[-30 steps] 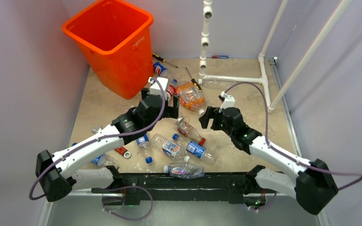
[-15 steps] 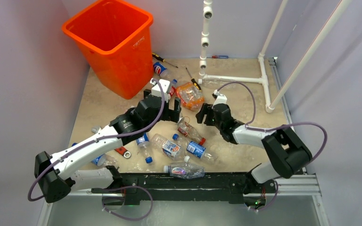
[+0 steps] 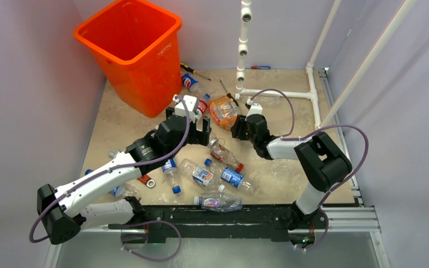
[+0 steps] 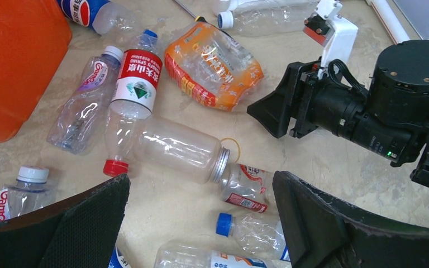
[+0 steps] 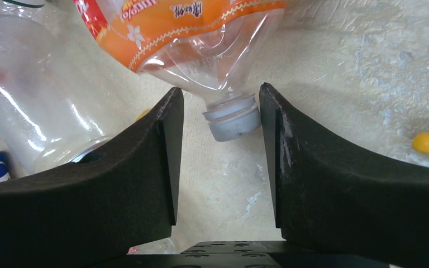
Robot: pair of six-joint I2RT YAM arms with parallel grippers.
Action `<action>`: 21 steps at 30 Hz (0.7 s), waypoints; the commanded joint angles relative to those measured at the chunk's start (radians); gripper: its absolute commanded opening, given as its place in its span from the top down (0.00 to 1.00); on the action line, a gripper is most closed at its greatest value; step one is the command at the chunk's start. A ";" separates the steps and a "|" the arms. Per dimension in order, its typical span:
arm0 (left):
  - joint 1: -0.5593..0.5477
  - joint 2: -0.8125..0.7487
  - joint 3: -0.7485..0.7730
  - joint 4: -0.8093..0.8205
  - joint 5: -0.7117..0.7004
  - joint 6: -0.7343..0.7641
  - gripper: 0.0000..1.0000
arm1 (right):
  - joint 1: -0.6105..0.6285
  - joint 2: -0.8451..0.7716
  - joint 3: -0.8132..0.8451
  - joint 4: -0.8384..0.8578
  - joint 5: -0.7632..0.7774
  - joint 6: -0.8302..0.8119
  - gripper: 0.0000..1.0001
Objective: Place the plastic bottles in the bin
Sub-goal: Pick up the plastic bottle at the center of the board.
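Outside the orange bin (image 3: 143, 78), perhaps a dozen bottles (image 3: 203, 176) lie scattered.

Enclosed work cell
Pale lilac walls (image 3: 28, 111) surround a beige marbled tabletop (image 3: 120, 120); a white pipe frame (image 3: 313, 95) stands far right.

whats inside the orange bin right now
Only bare orange inner walls show through the mouth of the bin; nothing lies in view. Its floor is hidden behind the near wall, so anything lying low cannot be seen.
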 commanded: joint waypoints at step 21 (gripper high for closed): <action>0.003 -0.003 -0.022 0.059 -0.056 0.019 0.03 | 0.012 -0.206 -0.018 -0.127 -0.033 -0.114 1.00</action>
